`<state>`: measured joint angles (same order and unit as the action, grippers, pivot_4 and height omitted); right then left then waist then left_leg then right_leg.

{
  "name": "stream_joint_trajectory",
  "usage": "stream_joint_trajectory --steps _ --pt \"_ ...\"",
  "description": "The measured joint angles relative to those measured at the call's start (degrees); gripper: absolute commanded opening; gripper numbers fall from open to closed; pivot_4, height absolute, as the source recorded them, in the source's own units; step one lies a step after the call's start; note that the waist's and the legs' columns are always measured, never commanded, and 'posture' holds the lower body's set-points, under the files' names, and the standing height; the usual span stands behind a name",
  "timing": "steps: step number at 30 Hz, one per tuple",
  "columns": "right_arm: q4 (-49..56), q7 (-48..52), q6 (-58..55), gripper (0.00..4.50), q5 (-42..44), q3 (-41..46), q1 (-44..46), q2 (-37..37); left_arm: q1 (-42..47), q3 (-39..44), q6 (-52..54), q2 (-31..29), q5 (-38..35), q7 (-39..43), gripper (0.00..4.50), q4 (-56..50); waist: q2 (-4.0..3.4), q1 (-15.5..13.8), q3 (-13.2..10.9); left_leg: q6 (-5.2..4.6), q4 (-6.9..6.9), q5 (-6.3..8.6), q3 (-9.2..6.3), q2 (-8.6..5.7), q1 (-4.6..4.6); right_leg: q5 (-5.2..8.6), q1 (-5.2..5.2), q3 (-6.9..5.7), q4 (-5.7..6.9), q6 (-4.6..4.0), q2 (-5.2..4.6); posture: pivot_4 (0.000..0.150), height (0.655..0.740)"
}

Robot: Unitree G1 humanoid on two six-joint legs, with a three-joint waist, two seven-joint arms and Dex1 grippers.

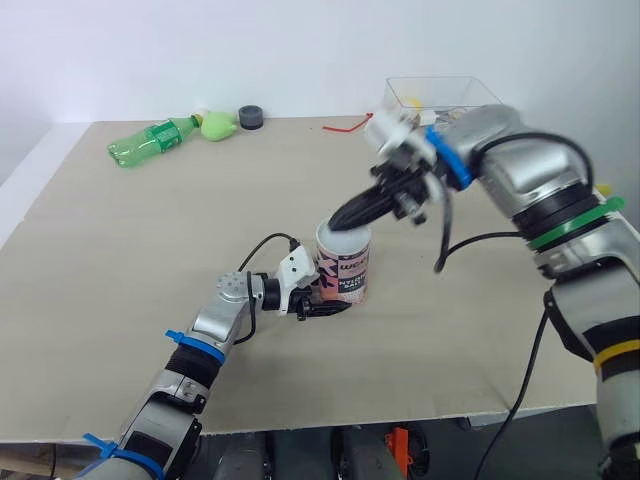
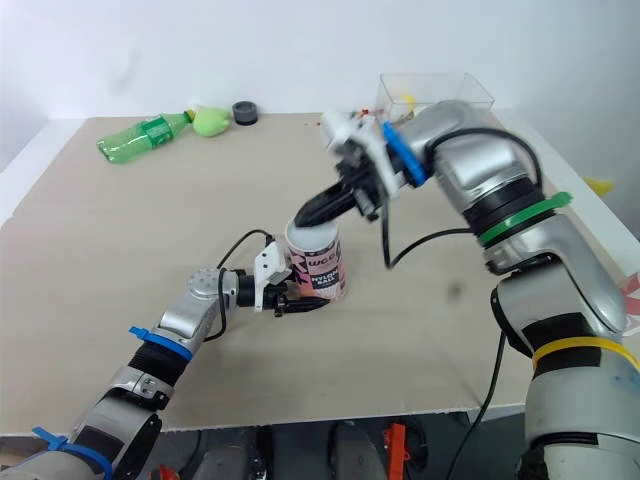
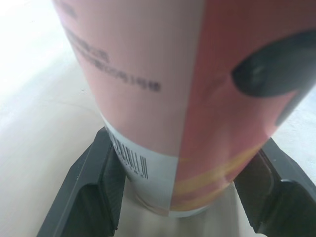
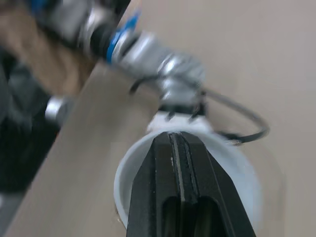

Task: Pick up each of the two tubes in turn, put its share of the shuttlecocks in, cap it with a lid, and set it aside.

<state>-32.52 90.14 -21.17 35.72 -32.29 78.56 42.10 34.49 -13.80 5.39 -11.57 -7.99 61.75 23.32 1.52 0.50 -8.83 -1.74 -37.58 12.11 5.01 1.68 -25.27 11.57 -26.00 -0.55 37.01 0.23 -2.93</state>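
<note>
The left fingers (image 1: pixel 322 308) grip the tube (image 1: pixel 345 268) at its base; the right fingers (image 4: pixel 180 187), pressed together, point into its open top. On the worktop (image 1: pixel 130 260) the tube stands upright mid-way, and a green bottle (image 1: pixel 150 140) lies far left.

The table (image 1: pixel 120 260) is lit brightly and evenly from above. Only faint, soft shadows are cast beside the tube (image 1: pixel 346 268) and the bottle (image 1: pixel 150 140). In the left wrist view, the table's far part is washed out to white by glare.
</note>
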Motion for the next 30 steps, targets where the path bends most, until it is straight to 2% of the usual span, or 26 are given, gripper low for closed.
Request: stream_joint_trajectory --steps 4,5,6,7,8,11,12,15,16,18,19,30 --pt "-2.6 -2.4 -2.5 2.74 0.1 11.8 -1.5 2.2 0.2 0.0 0.1 -0.3 0.0 0.1 2.69 -0.1 0.01 -0.5 0.0 -0.1 0.0 0.07 0.07 -0.06 0.02 0.03 0.02 -0.06 -0.01 0.11 0.18 0.15 0.74" --pt "-3.2 -4.2 -3.1 3.36 0.1 15.6 -2.8 3.0 0.2 -0.1 0.1 -0.4 0.0 0.2 2.69 -0.2 0.02 -0.7 0.0 -0.11 -0.01 0.07 0.07 -0.07 0.02 0.03 0.03 -0.06 -0.02 0.13 0.18 0.15 0.74" --pt "-3.7 -5.6 -3.4 3.65 0.1 18.2 -4.2 3.8 0.2 -0.1 0.1 -0.6 0.0 0.4 2.69 -0.3 0.02 -0.8 0.0 -0.11 -0.02 0.07 0.09 -0.08 0.02 0.04 0.02 -0.03 -0.02 0.15 0.18 0.15 0.74" --pt "-1.5 -7.4 -3.1 4.16 -0.2 21.9 -9.1 5.8 0.3 -0.4 0.1 -0.6 0.1 0.7 2.69 -0.7 0.16 -1.0 0.0 -0.11 -0.02 0.07 -0.02 -0.08 0.08 0.06 0.17 -0.06 -0.05 0.19 0.23 0.15 0.74" --pt "-1.5 -7.8 -3.1 4.4 -0.4 22.5 -10.8 6.4 0.3 -0.4 0.1 -0.9 0.1 0.9 2.69 -0.9 0.19 -1.0 0.0 -0.11 -0.07 0.09 -0.07 -0.08 0.12 0.1 0.25 -0.06 -0.05 0.24 0.27 0.15 0.74" --pt "6.5 -12.7 1.0 4.4 -5.2 25.5 -29.0 7.7 0.2 -0.5 0.3 -1.5 0.0 1.5 2.69 -2.4 0.17 -1.1 0.0 -0.11 -0.14 0.11 -0.17 -0.13 0.17 0.21 0.4 0.06 -0.07 0.43 0.34 0.15 0.74" --pt "8.5 -14.4 2.2 4.4 -6.7 25.7 -34.3 6.8 0.2 -0.5 0.8 -1.5 0.0 1.6 2.69 -2.9 -0.06 -1.0 -0.1 -0.11 -0.15 0.1 -0.08 -0.16 0.15 0.2 0.34 0.18 -0.05 0.48 0.33 0.15 0.74" --pt "14.2 -18.7 4.3 4.4 -8.3 26.8 -43.1 3.9 0.0 -1.2 1.6 -1.3 0.0 1.8 2.69 -3.8 -0.34 -0.7 -0.2 -0.1 -0.23 0.08 0.1 -0.13 0.13 0.14 0.16 0.52 0.07 0.63 0.48 0.15 0.74" --pt "16.8 -19.5 5.4 4.5 -9.0 27.2 -45.3 3.1 0.0 -1.6 2.1 -1.2 -0.1 2.2 3.46 -4.1 -0.33 -0.7 -0.2 -0.1 -0.31 0.08 0.07 -0.03 0.14 0.14 0.19 0.52 0.08 0.63 0.62 0.15 0.74" --pt "19.8 -20.1 6.5 4.5 -9.7 27.3 -47.6 1.9 0.0 -1.9 2.7 -1.3 -0.2 2.6 4.31 -4.2 -0.33 -0.7 -0.2 -0.07 -0.42 0.06 0.05 0.07 0.18 0.19 0.22 0.53 0.09 0.82 0.81 0.15 0.74" --pt "21.6 -20.2 6.8 4.5 -10.1 27.3 -48.7 1.6 0.0 -1.9 3.2 -1.4 -0.4 2.8 4.45 -4.4 -0.33 -0.7 -0.2 -0.04 -0.47 0.03 0.0 0.08 0.19 0.18 0.27 0.5 0.08 0.86 0.88 0.15 0.74" --pt "26.8 -15.6 5.4 4.5 -10.7 27.3 -52.7 1.2 0.0 -2.0 3.7 -3.0 -1.0 3.8 4.45 -4.5 -0.31 -0.9 -0.3 -0.08 -0.87 0.01 0.0 0.22 0.32 0.1 0.59 0.54 0.05 0.7 0.9 0.15 0.74"
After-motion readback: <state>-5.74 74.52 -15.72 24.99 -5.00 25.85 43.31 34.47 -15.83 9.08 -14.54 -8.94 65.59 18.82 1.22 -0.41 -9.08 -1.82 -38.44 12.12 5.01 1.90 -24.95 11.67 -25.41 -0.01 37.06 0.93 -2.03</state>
